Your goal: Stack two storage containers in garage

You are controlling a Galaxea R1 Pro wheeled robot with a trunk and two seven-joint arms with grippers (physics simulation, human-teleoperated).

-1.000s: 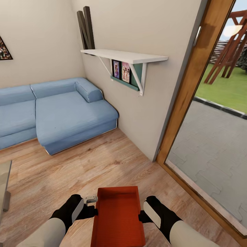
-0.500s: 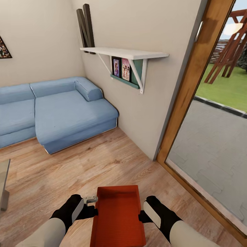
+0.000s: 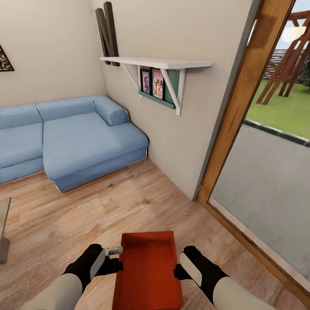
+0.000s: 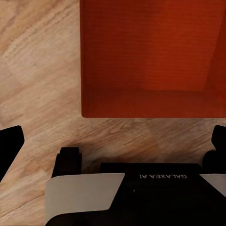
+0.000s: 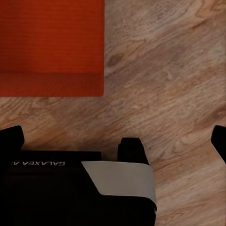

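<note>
One orange-red storage container hangs low in front of me over the living room's light wood planks, between my two forearms. My left gripper is at its left wall near the far corner. My right gripper is against its right wall. In the left wrist view the container lies beyond the left gripper, whose black fingertips stand far apart over bare planks. The right wrist view shows the same: the container ahead of the right gripper, jaws wide.
A blue sectional sofa fills the far left. A white wall shelf with pictures and a black letter N hang on the beige wall. A wood-framed glass door is at right, and a glass table corner at the left edge.
The whole view has shifted: shelf and sofa drifted slightly, and the glass table slid toward the left edge. The container and both arms keep their place in the picture.
</note>
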